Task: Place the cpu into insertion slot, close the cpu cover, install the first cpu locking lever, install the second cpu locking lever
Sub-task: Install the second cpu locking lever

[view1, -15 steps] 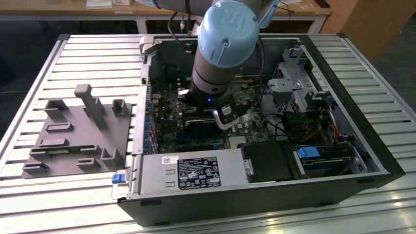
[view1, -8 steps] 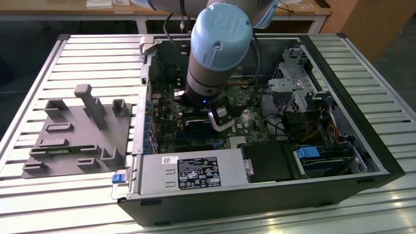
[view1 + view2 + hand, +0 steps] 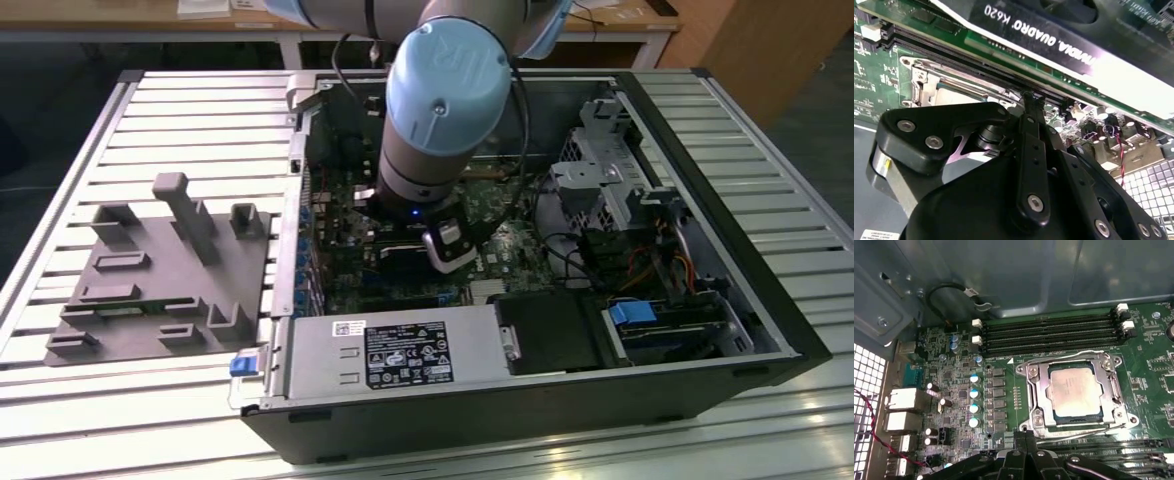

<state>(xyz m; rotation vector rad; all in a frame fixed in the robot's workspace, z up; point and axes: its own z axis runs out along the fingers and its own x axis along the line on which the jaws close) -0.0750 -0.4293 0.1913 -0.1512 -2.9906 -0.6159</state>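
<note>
First wrist view: cpu (image 3: pixel 1075 391) sits under cpu cover (image 3: pixel 1074 390); gripper (image 3: pixel 1026 436) fingers together.

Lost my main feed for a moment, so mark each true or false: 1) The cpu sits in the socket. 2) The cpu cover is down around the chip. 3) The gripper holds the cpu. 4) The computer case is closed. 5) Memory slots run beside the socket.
1) True: the cpu lies in the insertion slot.
2) True: the cpu cover lies flat, framing the chip.
3) False: the gripper is beside the socket, off the chip.
4) False: the computer case is open, with the arm reaching inside.
5) True: memory slots run alongside the socket.
</note>
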